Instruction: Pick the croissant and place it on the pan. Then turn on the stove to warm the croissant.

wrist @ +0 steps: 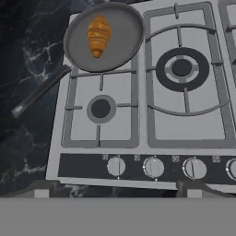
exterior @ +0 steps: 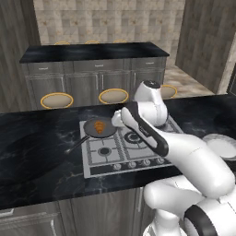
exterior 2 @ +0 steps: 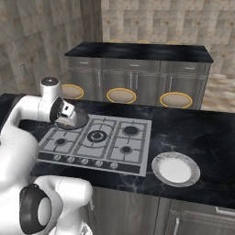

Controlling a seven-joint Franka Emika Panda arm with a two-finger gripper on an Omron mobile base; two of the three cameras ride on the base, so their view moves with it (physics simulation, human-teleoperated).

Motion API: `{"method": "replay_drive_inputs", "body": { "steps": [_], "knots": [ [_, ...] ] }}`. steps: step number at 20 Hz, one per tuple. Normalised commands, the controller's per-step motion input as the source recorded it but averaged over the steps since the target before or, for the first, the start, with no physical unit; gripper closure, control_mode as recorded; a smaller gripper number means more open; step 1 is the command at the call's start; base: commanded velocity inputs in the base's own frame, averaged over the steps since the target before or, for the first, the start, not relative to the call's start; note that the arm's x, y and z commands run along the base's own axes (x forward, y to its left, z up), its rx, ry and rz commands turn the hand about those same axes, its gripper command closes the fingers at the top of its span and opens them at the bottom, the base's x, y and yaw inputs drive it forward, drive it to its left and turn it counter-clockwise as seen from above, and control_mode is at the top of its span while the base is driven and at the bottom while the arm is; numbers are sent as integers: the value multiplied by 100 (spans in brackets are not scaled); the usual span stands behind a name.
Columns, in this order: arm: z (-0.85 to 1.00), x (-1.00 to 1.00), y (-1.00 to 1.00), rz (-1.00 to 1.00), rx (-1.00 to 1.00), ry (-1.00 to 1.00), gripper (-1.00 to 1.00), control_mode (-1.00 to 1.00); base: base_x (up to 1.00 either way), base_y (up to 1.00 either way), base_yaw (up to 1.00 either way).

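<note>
Black marbled stone makes up the surface (exterior: 37,152) you are working at, with a second dark-topped cabinet run and yellow-rimmed stools behind it.

Left base view: the small golden-brown crescent croissant (exterior: 99,126) lies inside the round dark grey frying pan (exterior: 108,131), which sits on the far left burner of the flat silver-grey gas cooktop (exterior: 115,156). I judge the first half of your task complete. The white arm crosses the cooktop's right side and hides the burners there; a white round plate (exterior: 223,145) is partly cut off behind it.

Right base view: the arm's wrist covers the croissant entirely and part of the pan. You can see the knob row (exterior 2: 85,161) along the front edge, but the knobs are too small to read their setting. No flame shows on any burner you can see.

Hand view: the pincer (wrist: 115,192) looks down over the knob row from in front, its tips set wide apart and gripping nothing. Croissant and pan sit at upper left, the long thin handle (wrist: 39,94) reaching out over the stone. The rightmost knob (wrist: 233,168) is cut off. What remains, in my judgement, is turning the knob that serves the pan's burner; which knob that is cannot be told.
</note>
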Motion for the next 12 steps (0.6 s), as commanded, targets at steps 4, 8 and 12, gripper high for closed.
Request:
{"method": "replay_drive_inputs", "body": {
  "steps": [4,8,12],
  "knots": [
    [0,-49,-13,0,0,0,-100,-100,0,0,0],
    [0,-43,-11,0,0,1,-100,-100,0,0,0],
    [0,-35,-11,0,0,7,-100,-100,0,0,0]
  ]
}}
